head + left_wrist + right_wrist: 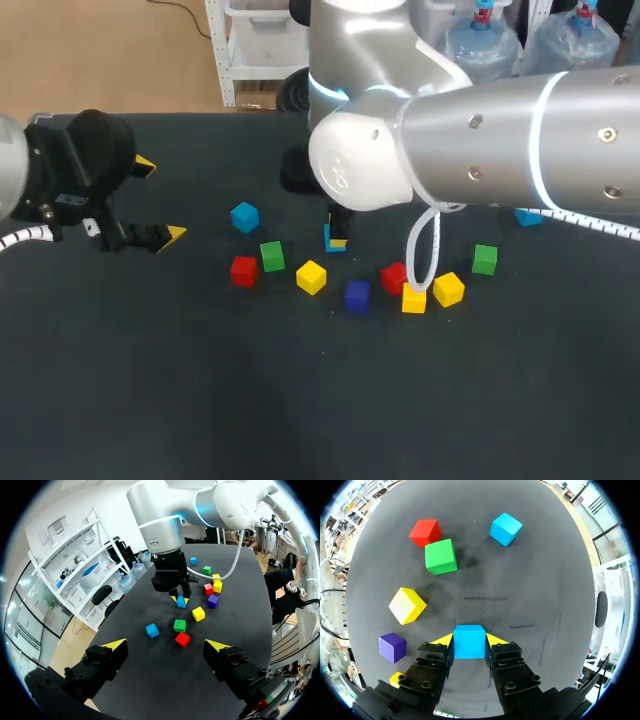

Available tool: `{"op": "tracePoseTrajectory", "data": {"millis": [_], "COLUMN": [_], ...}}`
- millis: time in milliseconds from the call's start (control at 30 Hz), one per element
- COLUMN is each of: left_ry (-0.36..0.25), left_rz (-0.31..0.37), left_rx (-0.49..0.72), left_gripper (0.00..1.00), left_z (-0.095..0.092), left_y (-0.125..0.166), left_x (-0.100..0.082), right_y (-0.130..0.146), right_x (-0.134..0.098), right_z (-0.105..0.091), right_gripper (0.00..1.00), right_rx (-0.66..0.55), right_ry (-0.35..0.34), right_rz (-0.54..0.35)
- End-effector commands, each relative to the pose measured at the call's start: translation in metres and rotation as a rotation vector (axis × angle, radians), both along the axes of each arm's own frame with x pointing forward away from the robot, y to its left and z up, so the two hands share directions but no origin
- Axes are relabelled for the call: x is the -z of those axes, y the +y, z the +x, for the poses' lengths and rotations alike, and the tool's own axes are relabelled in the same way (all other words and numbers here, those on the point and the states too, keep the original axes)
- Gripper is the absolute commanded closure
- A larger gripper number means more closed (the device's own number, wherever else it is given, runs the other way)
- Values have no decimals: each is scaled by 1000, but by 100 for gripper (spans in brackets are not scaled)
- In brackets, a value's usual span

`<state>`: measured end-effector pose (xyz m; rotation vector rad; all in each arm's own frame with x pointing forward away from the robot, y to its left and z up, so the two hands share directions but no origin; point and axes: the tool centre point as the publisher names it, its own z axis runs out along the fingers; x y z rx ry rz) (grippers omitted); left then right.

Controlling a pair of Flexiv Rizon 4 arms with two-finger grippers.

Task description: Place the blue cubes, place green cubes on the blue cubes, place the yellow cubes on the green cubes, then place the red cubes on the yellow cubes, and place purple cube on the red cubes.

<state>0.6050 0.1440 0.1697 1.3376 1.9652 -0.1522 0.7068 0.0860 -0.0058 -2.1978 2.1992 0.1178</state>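
My right gripper [469,639] is shut on a blue cube [469,645], its yellow tips pressed against two opposite sides. In the head view that cube [334,238] is low over the middle of the table, under my right arm; whether it rests on the cloth I cannot tell. A second blue cube [244,216] lies to its left, with a green cube [272,256], a red cube [243,270] and a yellow cube [311,277] close by. The purple cube [357,295] sits nearer the front. My left gripper [160,200] stands open at the far left, holding nothing.
To the right lie a red cube [393,277], two yellow cubes [413,299] [448,289], a green cube [485,259] and a partly hidden blue cube [528,217]. My right arm [470,140] crosses the table's back right.
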Motion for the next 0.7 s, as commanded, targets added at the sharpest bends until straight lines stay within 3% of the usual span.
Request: {"op": "tracePoseTrajectory", "data": {"millis": [33, 100, 167, 267, 300, 333, 700], "left_ry": [1, 1, 1, 1, 1, 1, 1], "left_rz": [0, 0, 0, 0, 0, 0, 0], "left_rx": [2, 2, 2, 2, 2, 2, 2], "left_gripper": [0, 0, 0, 0, 0, 0, 0], "left_z": [1, 1, 1, 1, 1, 1, 1], "left_y": [1, 1, 1, 1, 1, 1, 1], "left_x": [0, 0, 0, 0, 0, 0, 0], "right_y": [1, 1, 1, 1, 1, 1, -5], "right_x": [0, 0, 0, 0, 0, 0, -10], "right_z": [0, 0, 0, 0, 0, 0, 1], "right_gripper": [100, 100, 69, 51, 13, 0, 0], "right_rx": [2, 4, 7, 10, 12, 13, -6], "right_ry": [-2, -2, -2, -3, -3, -3, 0], "right_rz": [1, 1, 2, 1, 1, 1, 15]}}
